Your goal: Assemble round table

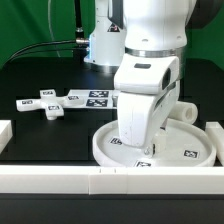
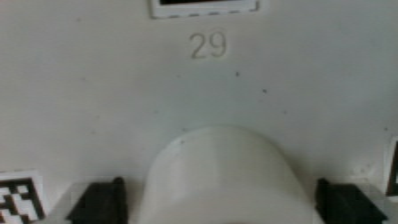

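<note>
The large rimmed round disc (image 1: pixel 196 152) lies flat near the front of the exterior view, and my gripper (image 1: pixel 133 140) reaches down onto it. In the wrist view the short white cylinder leg (image 2: pixel 226 165) rises from the disc's face (image 2: pixel 107 100), which bears the number 29. My gripper (image 2: pixel 217 202) is open, with a dark finger (image 2: pixel 98 200) on each side of the leg and a thin gap between. In the exterior view the hand hides most of the leg; a rounded white part (image 1: pixel 186 112) shows beside it. The flat cross-shaped piece (image 1: pixel 48 104) lies apart on the exterior view's left.
White border rails run along the front (image 1: pixel 100 186) and both sides (image 1: pixel 5 135) of the black table. The marker board (image 1: pixel 98 98) lies beside the cross piece. The arm's base and cables stand at the back.
</note>
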Controlling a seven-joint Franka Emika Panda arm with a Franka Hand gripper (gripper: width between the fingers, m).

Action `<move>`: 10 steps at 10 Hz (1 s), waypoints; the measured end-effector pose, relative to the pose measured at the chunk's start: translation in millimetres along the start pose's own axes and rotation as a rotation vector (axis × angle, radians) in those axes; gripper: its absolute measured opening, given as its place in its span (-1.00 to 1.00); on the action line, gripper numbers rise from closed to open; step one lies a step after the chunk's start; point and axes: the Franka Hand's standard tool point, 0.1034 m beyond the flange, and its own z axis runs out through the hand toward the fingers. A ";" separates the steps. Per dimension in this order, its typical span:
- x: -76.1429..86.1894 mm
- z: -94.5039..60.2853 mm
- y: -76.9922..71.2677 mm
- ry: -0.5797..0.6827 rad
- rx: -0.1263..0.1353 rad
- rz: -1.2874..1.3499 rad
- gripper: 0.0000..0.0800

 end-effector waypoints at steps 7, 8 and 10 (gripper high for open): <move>-1.8 -59.6 -31.5 0.010 -0.055 0.320 0.62; 10.1 -68.1 -46.4 0.014 -0.060 0.397 0.62; 31.1 -68.3 -70.9 0.016 -0.057 0.481 0.62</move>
